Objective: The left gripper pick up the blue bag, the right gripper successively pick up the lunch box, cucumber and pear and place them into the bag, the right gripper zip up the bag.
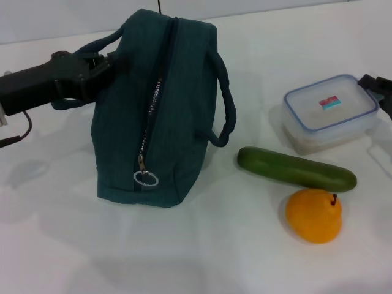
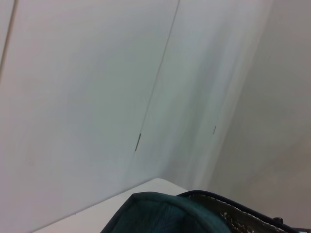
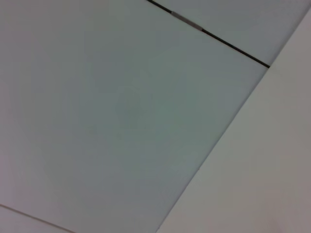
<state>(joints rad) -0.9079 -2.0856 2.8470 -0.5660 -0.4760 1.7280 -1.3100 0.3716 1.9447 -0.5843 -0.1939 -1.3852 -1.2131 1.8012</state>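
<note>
The blue bag (image 1: 156, 110) stands upright on the white table, left of centre. Its zip runs along the top, with a ring pull (image 1: 146, 178) at the near end. My left gripper (image 1: 101, 61) reaches in from the left and is shut on the bag's left side. The bag's top edge also shows in the left wrist view (image 2: 160, 213). The clear lunch box (image 1: 331, 110) with a blue-rimmed lid sits at the right. The cucumber (image 1: 297, 168) lies in front of it, and the orange-coloured pear (image 1: 314, 214) lies nearer still. My right gripper (image 1: 378, 86) is at the right edge, beside the lunch box.
The bag's second handle (image 1: 225, 98) hangs over its right side towards the cucumber. A cable (image 1: 18, 138) trails from my left arm. The white table (image 1: 202, 257) runs on in front of the bag. The right wrist view shows only bare wall and table surfaces.
</note>
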